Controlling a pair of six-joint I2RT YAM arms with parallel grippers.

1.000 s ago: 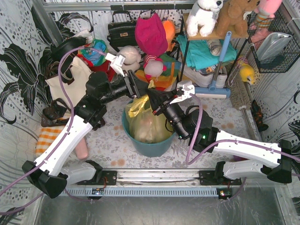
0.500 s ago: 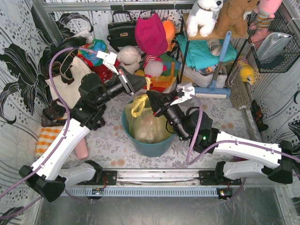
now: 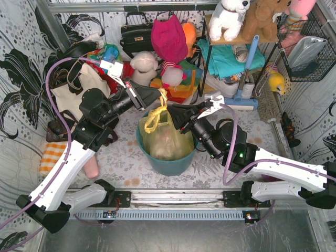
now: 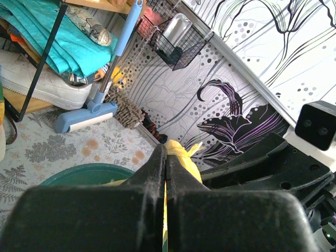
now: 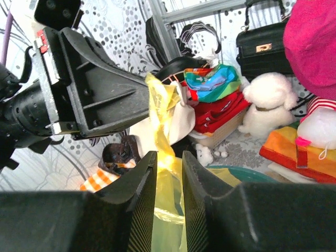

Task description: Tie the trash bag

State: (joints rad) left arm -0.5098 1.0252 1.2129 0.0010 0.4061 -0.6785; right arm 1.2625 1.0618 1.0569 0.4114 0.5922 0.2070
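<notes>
The round teal bin (image 3: pixel 157 167) is standing on the floral table (image 3: pixel 126 153) between the two arms. The yellow trash bag (image 3: pixel 167 137) is sitting inside it, its gathered top rising above the rim. The left gripper (image 4: pixel 165 153) is clamping tight on a twisted yellow strip of that top, and the plastic is poking out beyond its closed fingertips. The right gripper (image 5: pixel 168 160) is reaching in from the opposite side with its jaws standing slightly parted. The bag's plastic is running up through the gap, but whether the ribbed fingers (image 5: pixel 144 210) are pressing it cannot be told. A small red-and-white sticker (image 5: pixel 38 37) on the left gripper's body is showing too small to read.
</notes>
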